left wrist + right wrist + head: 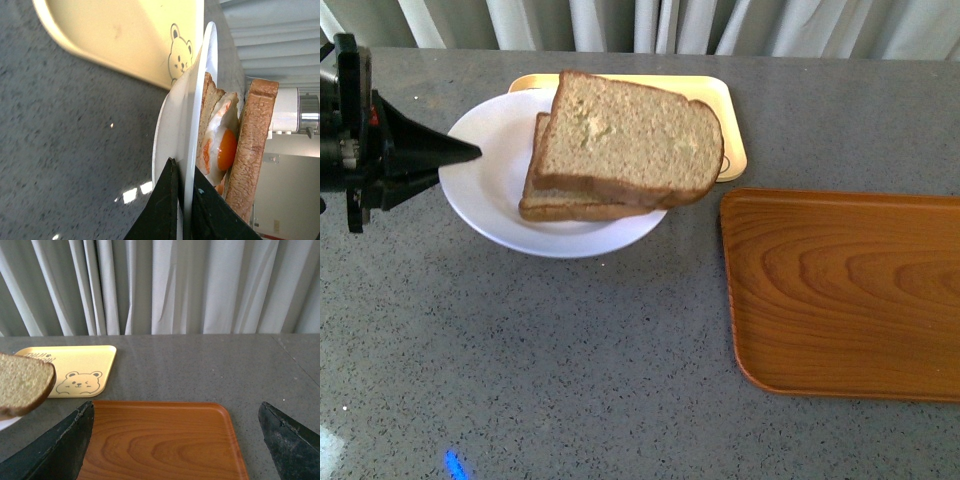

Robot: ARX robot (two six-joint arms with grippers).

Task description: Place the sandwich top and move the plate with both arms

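The white plate (490,190) is held above the grey table at the centre left and carries the sandwich. The sandwich top (630,135), brown bread with a pale patch, lies askew on the lower slice (565,208). My left gripper (470,153) is shut on the plate's left rim. In the left wrist view its black jaws clamp the plate's rim (187,165), with the fried egg (226,147) between the lower slice and the sandwich top (252,145). My right gripper (175,425) is open over the wooden tray (160,445) and out of the front view.
A yellow bear-printed tray (725,125) lies behind the plate, partly under it. The brown wooden tray (850,290) lies at the right, close to the plate. A pale curtain hangs behind the table's far edge.
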